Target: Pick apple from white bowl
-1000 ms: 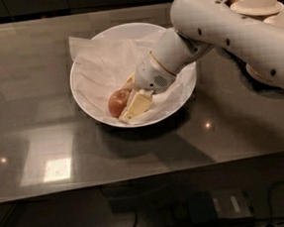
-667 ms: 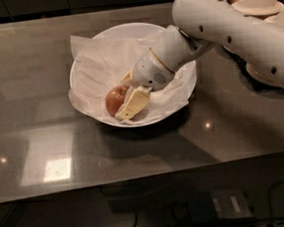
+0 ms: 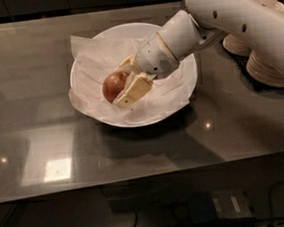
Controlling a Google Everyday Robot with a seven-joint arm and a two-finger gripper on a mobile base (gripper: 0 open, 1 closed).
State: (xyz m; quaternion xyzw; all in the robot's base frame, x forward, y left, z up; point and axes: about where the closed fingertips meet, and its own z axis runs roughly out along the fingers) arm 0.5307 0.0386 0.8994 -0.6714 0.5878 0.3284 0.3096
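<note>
The white bowl (image 3: pixel 189 89) sits on the grey table, lined with crinkled white paper (image 3: pixel 90 65). The reddish-brown apple (image 3: pixel 112 85) is in the bowl's left half, just above the paper. My gripper (image 3: pixel 123 84) reaches in from the upper right on its white arm (image 3: pixel 232 13). Its beige fingers (image 3: pixel 134 90) sit on either side of the apple, one in front and one behind, closed against it. The apple's right side is hidden by the front finger.
Stacks of beige paper bowls (image 3: pixel 271 62) stand at the right edge of the table, close behind the arm. The table's front edge (image 3: pixel 138 183) runs across the lower part of the view, with cables on the floor below.
The gripper and the apple have moved up and slightly toward the bowl's middle. The fingers have closed on the apple, and the arm has risen with it.
</note>
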